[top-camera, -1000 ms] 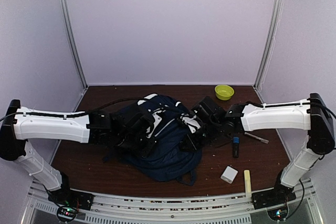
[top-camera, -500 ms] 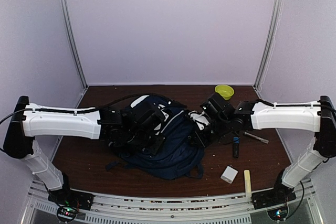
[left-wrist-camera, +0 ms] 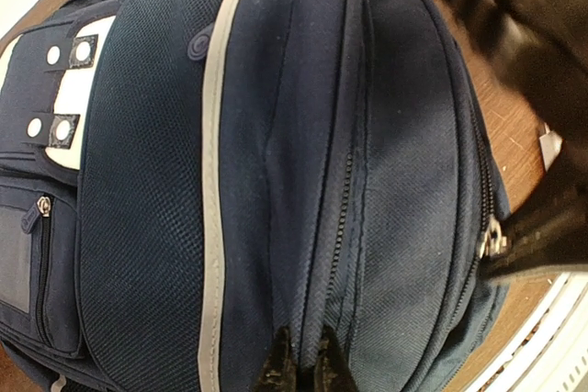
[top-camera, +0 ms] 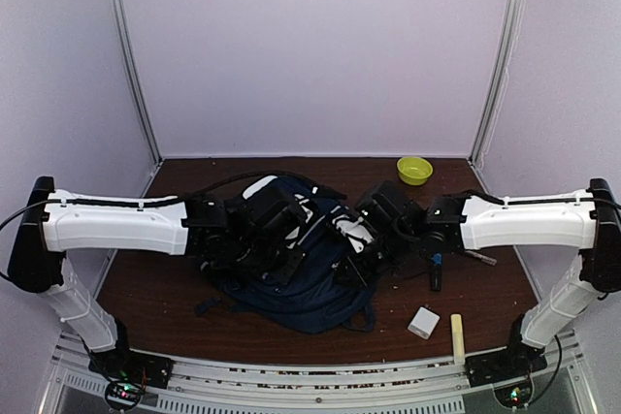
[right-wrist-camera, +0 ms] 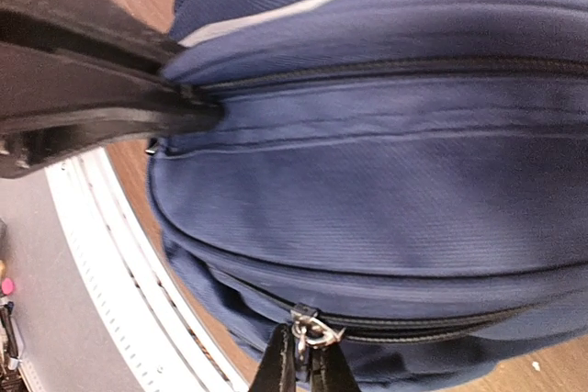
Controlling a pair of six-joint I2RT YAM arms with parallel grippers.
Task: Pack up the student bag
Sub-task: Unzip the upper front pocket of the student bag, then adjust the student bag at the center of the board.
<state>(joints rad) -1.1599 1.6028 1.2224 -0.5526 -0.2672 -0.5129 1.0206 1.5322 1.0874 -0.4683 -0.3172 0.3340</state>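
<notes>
**While One Side Is Braced, the Other Is Readied for Opening**

Where the right gripper ends, its fingertips are pressed together on the metal zipper pull of the student bag. This grip is judged to be taken so that the zipper can be drawn along its track. The left gripper is closed as well, and a ridge of navy fabric beside another zipper line is pinched in it. The bag is probably braced in this way against the pull from the other side. Near both grippers the zipper lines are seen closed, so nothing can be packed yet.

The bag is laid on the table, with one arm reaching onto it from each side. To the right of the bag a dark marker, a white block and a yellow stick are found, apparently meant to be packed. Behind the bag, on its right, a green bowl is placed.
</notes>
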